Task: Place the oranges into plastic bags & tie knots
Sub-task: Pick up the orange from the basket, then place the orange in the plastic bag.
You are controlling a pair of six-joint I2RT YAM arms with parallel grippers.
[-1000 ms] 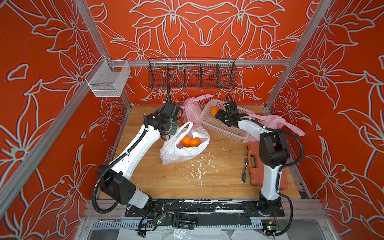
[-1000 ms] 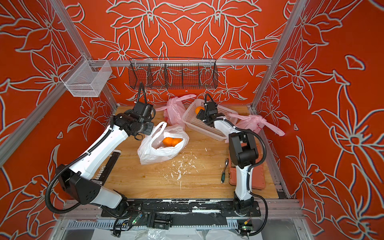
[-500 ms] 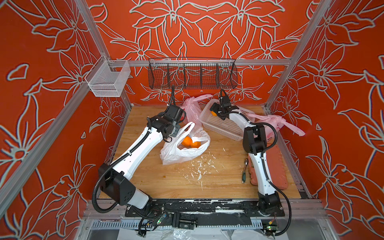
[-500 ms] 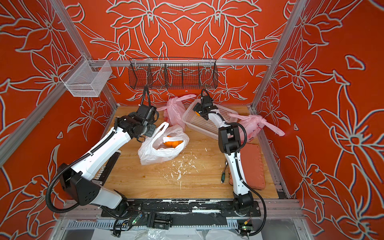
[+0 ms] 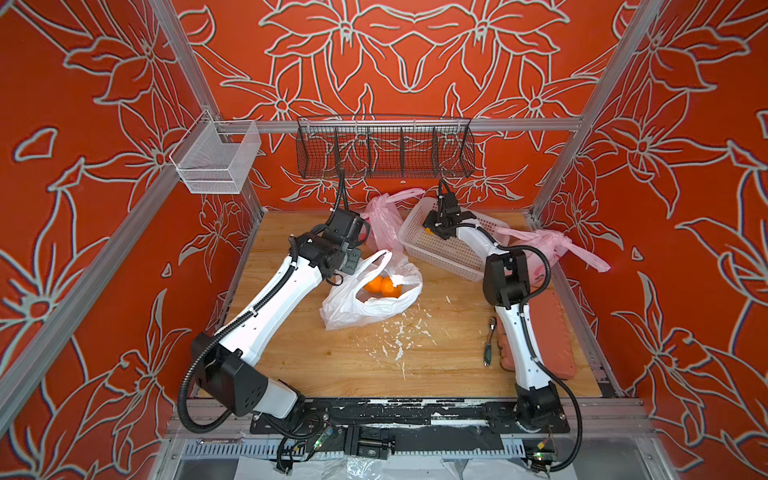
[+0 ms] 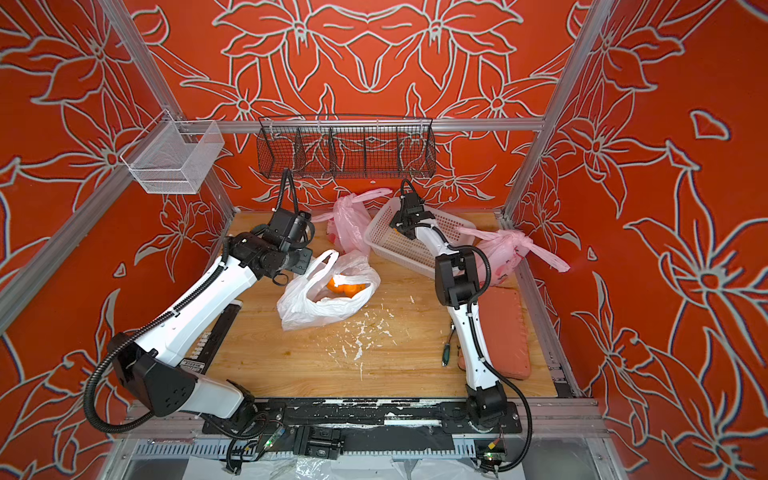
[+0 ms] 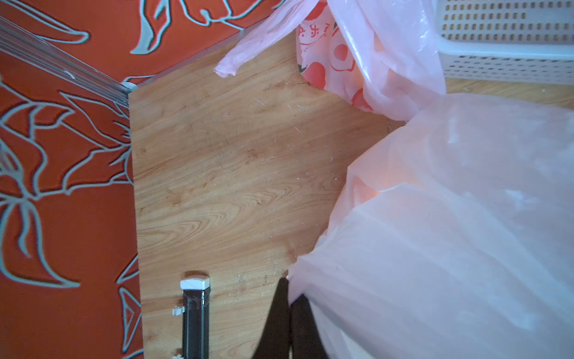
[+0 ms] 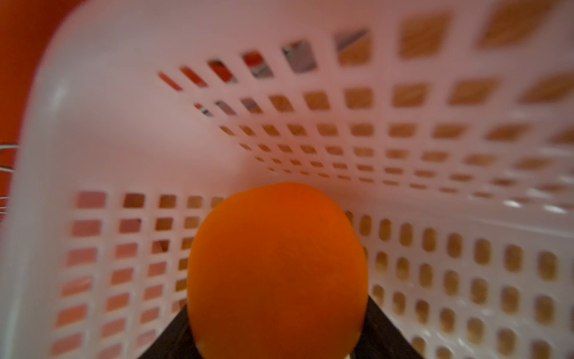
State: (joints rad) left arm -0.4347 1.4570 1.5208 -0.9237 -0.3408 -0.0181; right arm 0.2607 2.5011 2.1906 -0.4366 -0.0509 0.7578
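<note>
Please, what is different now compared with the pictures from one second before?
The right claw moved onto the orange in the white basket and closed around it. The left claw still pinches the white bag open, with two oranges inside as before.

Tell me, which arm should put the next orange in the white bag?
Right, probably. The right gripper is down in the basket with an orange between its fingers. The left gripper is shut on a handle of the white bag, holding it open, so it is busy.
</note>
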